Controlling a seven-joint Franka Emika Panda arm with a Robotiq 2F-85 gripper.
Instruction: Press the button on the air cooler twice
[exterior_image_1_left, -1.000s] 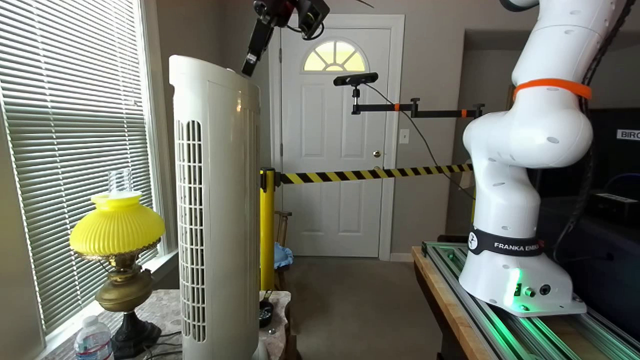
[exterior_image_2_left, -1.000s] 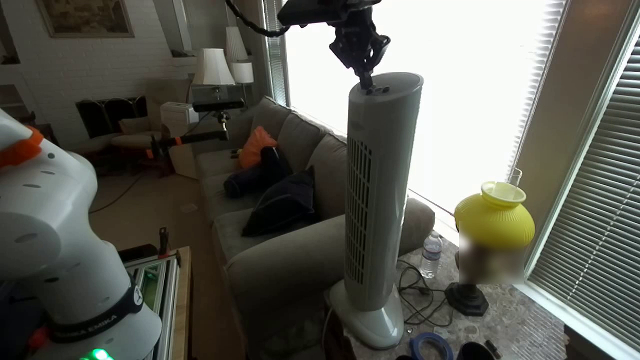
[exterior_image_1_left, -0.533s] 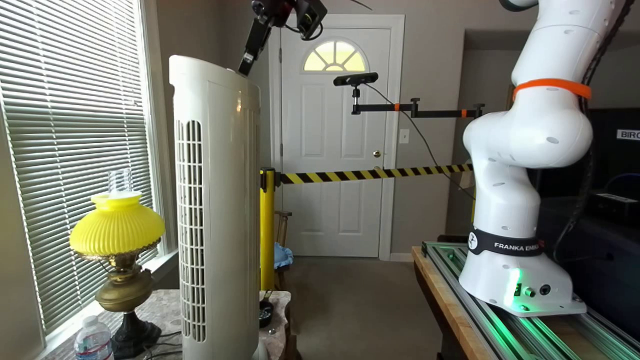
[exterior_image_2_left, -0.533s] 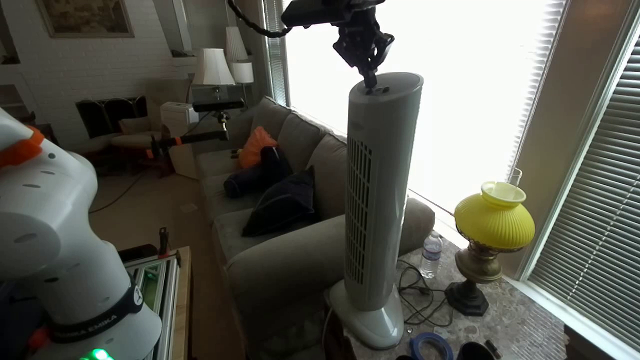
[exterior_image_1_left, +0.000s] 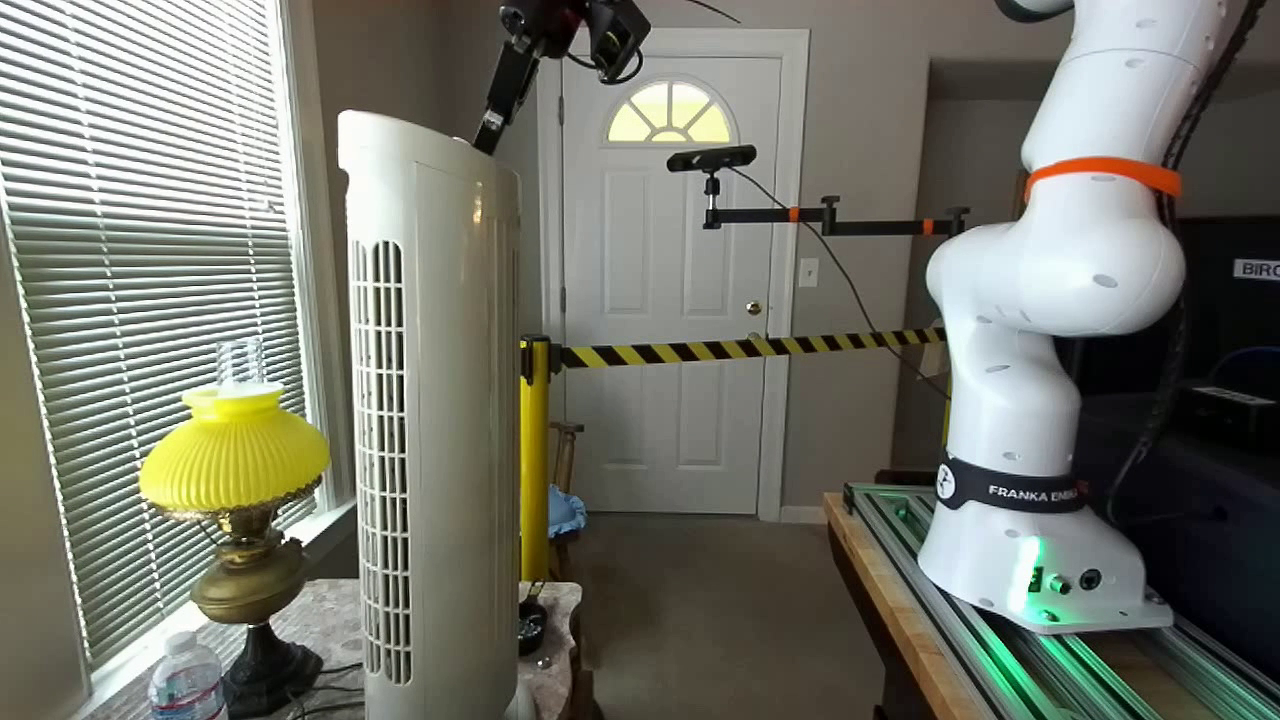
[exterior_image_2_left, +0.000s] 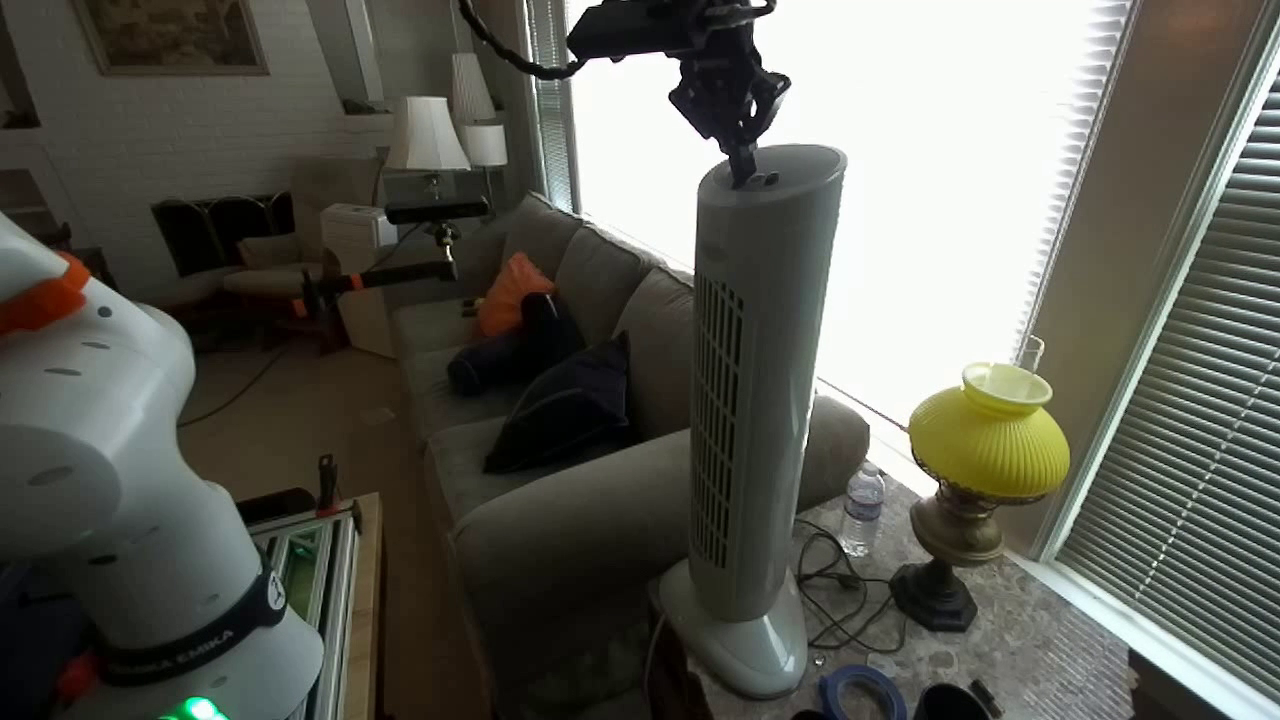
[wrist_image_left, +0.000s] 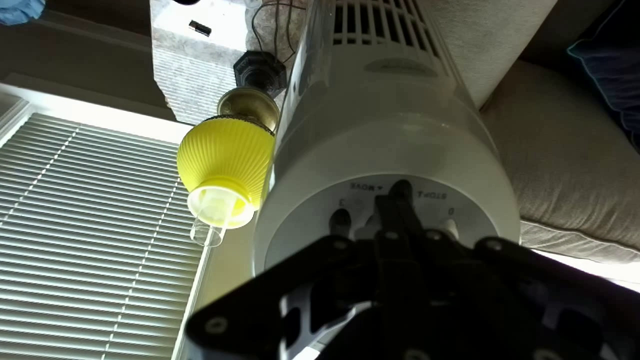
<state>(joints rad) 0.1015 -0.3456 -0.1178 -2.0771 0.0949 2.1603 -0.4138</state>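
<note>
As the end effector (exterior_image_2_left: 743, 176) is brought down on the cooler (exterior_image_2_left: 765, 350), the front button (wrist_image_left: 401, 188) is partly covered

When compared with half a second ago, the fingertips (exterior_image_1_left: 489, 130) are seen to have been lowered slightly onto the cooler's top. In an exterior view, the dark spot that was visible just under them is now hidden behind them. The cooler, the lamp (exterior_image_2_left: 990, 440) and the bottle (exterior_image_2_left: 862, 515) are left where they were.

The end effector's fingers are closed together, and nothing is held between them. In the wrist view, the front button is overlapped by their tips, between the printed words MOVE and STOP. Contact is suggested, but whether the button is pressed in cannot be told.

The cooler is stood upright on the tabletop (exterior_image_2_left: 1010, 650), near the lamp, with the arm of the sofa (exterior_image_2_left: 580, 520) behind it in an exterior view. Its white body is pierced by a tall column of vents (exterior_image_2_left: 716, 420) and is carried on a rounded base (exterior_image_2_left: 745, 645), beside which loose cables (exterior_image_2_left: 850, 610) are spread. Its sloping top is fitted with a grey panel (wrist_image_left: 300, 230), where a second black button (wrist_image_left: 340, 221) is shown below an upside-down 3. Part of the panel is hidden by the end effector.
</note>
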